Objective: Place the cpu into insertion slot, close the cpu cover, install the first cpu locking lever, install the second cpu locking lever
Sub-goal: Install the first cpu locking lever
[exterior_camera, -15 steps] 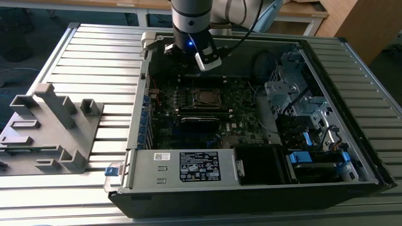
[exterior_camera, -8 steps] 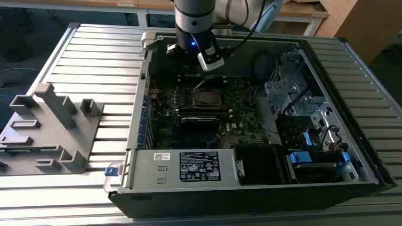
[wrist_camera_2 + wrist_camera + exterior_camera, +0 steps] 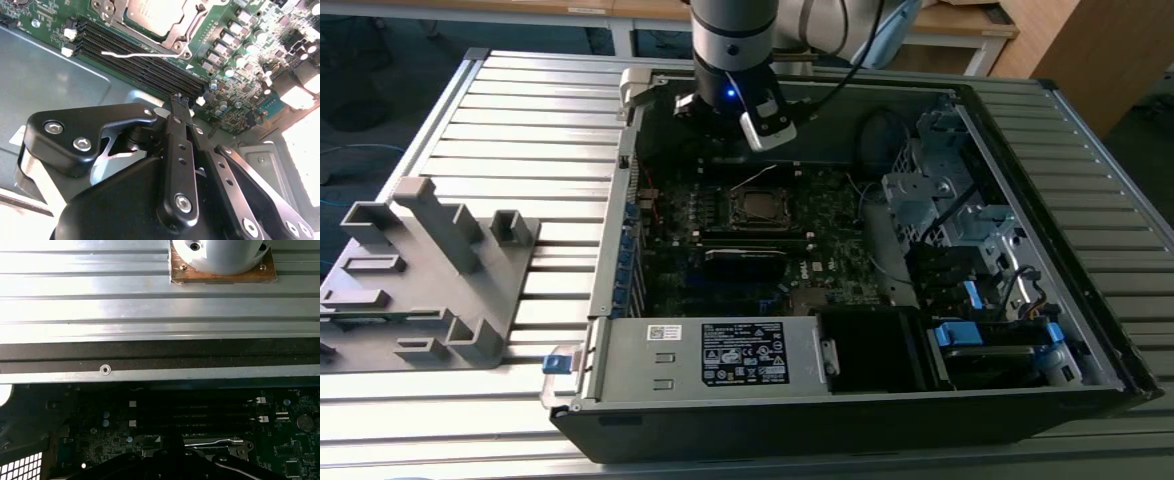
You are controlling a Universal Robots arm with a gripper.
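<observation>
Claw (image 3: 177,99) pinched together, empty, over the memory slots (image 3: 145,65) just beside the cpu (image 3: 150,14), which sits seated with its cover (image 3: 172,37) seemingly down, so the first-lever step looks in hand, needing the tip to catch the loose wire lever (image 3: 131,54).

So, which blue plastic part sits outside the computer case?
The small blue clip on the exterior view's left, near the power supply; the other blue parts are inside the case.
</observation>
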